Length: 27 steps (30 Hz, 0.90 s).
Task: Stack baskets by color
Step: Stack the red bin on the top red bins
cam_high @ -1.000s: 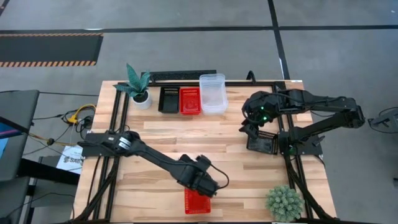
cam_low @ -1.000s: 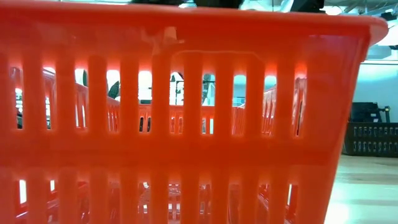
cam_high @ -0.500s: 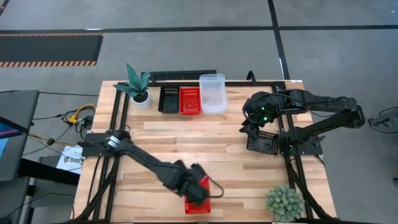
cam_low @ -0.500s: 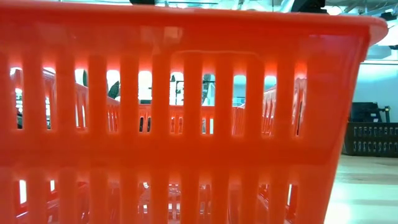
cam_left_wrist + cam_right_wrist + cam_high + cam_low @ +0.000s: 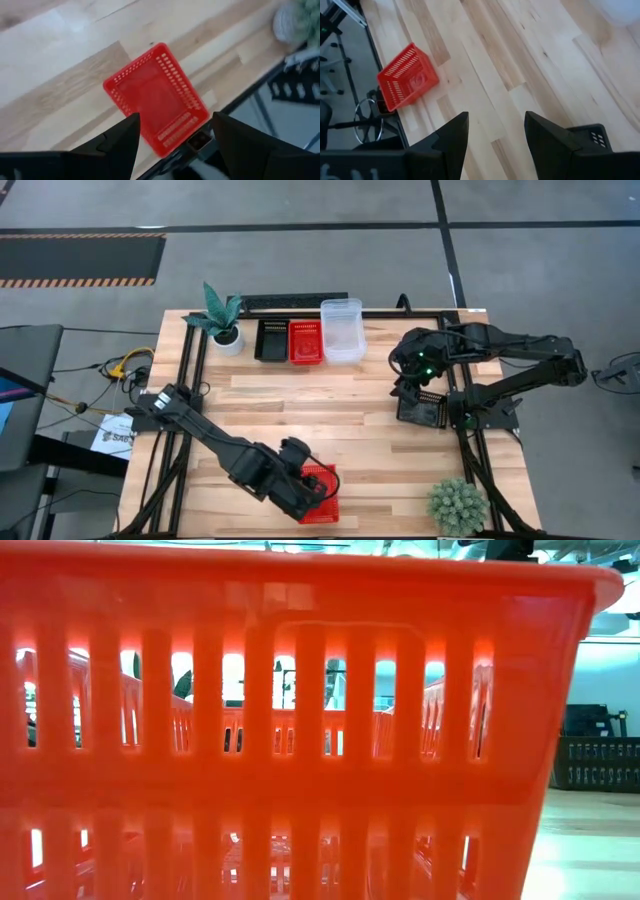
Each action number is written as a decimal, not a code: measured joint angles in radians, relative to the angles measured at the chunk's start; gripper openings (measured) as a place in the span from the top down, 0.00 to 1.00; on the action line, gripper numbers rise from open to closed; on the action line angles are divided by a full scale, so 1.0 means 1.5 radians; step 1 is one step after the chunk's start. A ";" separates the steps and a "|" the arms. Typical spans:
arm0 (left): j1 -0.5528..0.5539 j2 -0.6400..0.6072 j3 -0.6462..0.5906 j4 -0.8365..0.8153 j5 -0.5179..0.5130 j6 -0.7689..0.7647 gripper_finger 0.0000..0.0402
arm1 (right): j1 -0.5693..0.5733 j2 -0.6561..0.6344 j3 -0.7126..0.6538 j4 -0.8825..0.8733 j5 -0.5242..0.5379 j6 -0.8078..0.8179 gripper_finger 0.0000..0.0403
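Grey floor surrounds the wooden surface (image 5: 330, 405), which is framed by black rails. At the far edge a row is formed by a black mesh basket (image 5: 271, 340), a red mesh basket (image 5: 306, 342) touching it on the right, and a clear basket (image 5: 343, 330) just beside that; whether any of these holds others nested inside cannot be told. A leafy potted plant (image 5: 222, 315) stands to the left of the row, and a round spiky potted plant (image 5: 457, 503) is placed at the near right corner.

A second red basket (image 5: 320, 493) lies at the near edge of the surface, close to the middle; its slotted wall (image 5: 300, 720) fills the low view. The left tool (image 5: 305, 490) is positioned directly over this basket, and in the left wrist view the basket (image 5: 155, 97) is seen between and beyond the two dark fingers (image 5: 120, 142), which are spread wide and are not closed on anything.

On the right side, another black basket (image 5: 421, 408) rests by the right rail. The right tool (image 5: 408, 385) is held just above its far left edge; its fingers (image 5: 452, 135) are likewise set wide apart with nothing between them. In the right wrist view the near red basket (image 5: 407, 77) is seen well apart, and a corner of the black basket (image 5: 592, 137) is visible.
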<state>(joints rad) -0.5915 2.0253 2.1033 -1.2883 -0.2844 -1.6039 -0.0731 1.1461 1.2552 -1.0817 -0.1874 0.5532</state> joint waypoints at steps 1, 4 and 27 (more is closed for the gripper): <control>-0.001 0.002 0.000 0.002 -0.008 -0.017 0.42 | 0.000 0.000 0.000 -0.004 0.000 0.003 0.47; -0.003 0.012 -0.004 -0.004 -0.022 -0.058 0.42 | 0.000 0.000 0.000 -0.012 0.000 0.004 0.47; 0.055 0.160 -0.042 -0.017 0.028 -0.155 0.42 | 0.018 0.000 0.000 0.000 0.001 -0.001 0.47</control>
<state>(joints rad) -0.5094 2.2647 2.0399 -1.3136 -0.2421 -1.8361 -0.0459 1.1461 1.2552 -1.0824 -0.1852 0.5518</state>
